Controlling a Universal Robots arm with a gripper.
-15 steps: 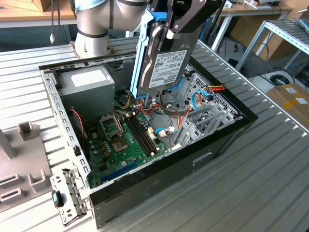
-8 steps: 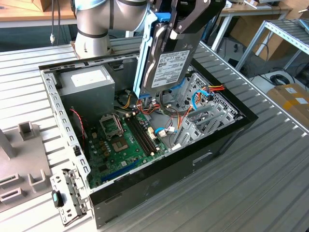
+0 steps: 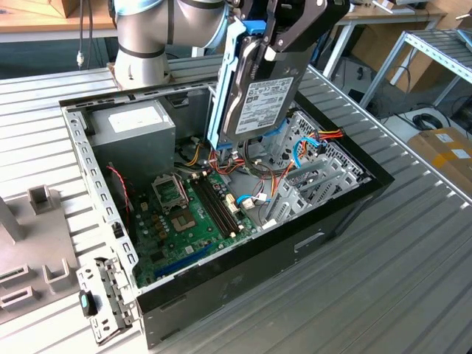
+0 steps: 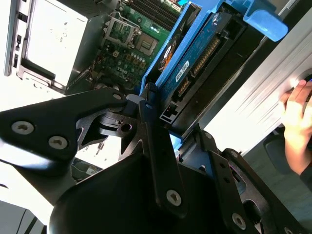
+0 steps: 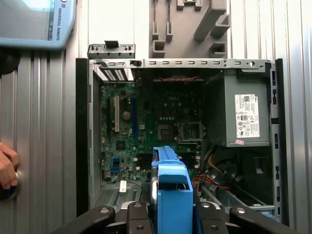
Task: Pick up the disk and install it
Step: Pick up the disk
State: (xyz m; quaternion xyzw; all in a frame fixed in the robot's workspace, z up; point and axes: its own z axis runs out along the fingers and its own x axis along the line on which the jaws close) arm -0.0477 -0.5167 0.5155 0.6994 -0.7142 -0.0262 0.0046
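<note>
The disk (image 3: 264, 102), a dark metal drive with a white label and blue carrier rails, hangs on edge and slightly tilted above the middle of the open computer case (image 3: 295, 247). My gripper (image 3: 289, 33) is shut on its upper end. In the second wrist view the black fingers (image 4: 152, 127) clamp the disk (image 4: 195, 63) by its blue rail and circuit-board side. In the first wrist view the blue carrier (image 5: 171, 190) sits between the gripper links (image 5: 168, 217), over the motherboard (image 5: 146, 126). The metal drive cage (image 3: 318, 171) stands in the case toward the exterior view's right.
A grey power-supply box (image 3: 136, 129) fills the case's back corner. Bundled coloured cables (image 3: 221, 158) lie under the disk. A grey fixture (image 3: 29, 236) and a loose metal bracket (image 3: 103, 302) sit at the exterior view's left. A person's hand (image 4: 297, 114) rests on the ribbed table beside the case.
</note>
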